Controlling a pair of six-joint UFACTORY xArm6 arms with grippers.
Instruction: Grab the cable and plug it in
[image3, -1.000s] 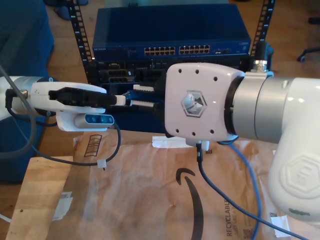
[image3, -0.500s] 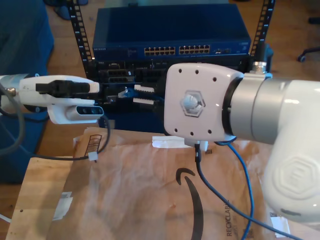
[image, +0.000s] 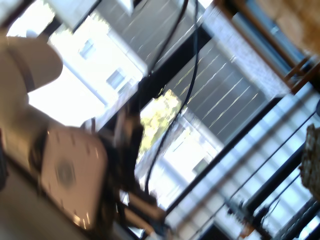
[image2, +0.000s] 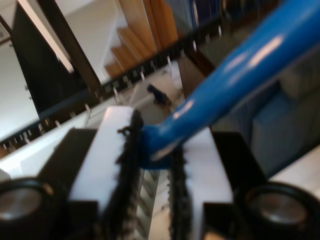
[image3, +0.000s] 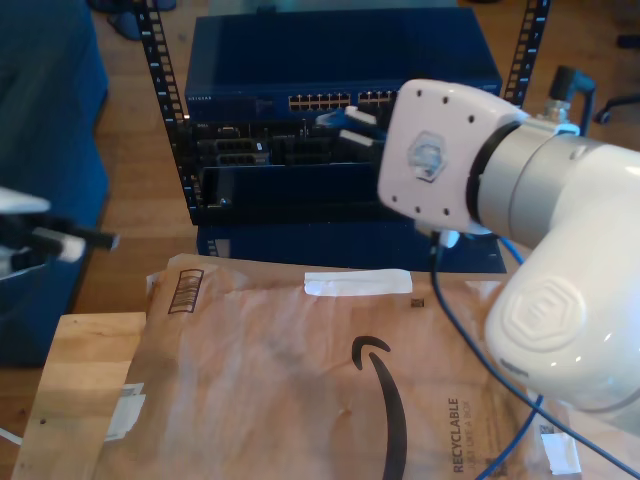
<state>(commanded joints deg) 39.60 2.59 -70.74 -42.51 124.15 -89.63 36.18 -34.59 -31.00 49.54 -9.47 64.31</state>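
Rack (image3: 165, 110) of black perforated rails holds a dark-blue network switch (image3: 340, 55) with two rows of ports along its front, and darker units sit in the bays beneath it. In the second wrist view, my second gripper (image2: 152, 150) has its ribbed white-and-black jaws closed narrowly on the thin bright-blue cable (image2: 235, 65), which rises out of them at a slant. The exterior view adds where this happens: the gripper's tip and the cable's clear-blue plug (image3: 328, 118) are at the switch's port rows, while the rest of the cable hangs down over the brown paper mailer (image3: 300, 370) on the wooden table (image3: 80, 400). The first wrist view is blurred, with a white round-cornered arm housing (image: 75, 175) against bright windows; I cannot tell how my first gripper's jaws stand. Half a second ago the second gripper was lower, before the darker units, and has since risen to the ports. An arm that then reached toward the rack has drawn back to the exterior view's left edge.
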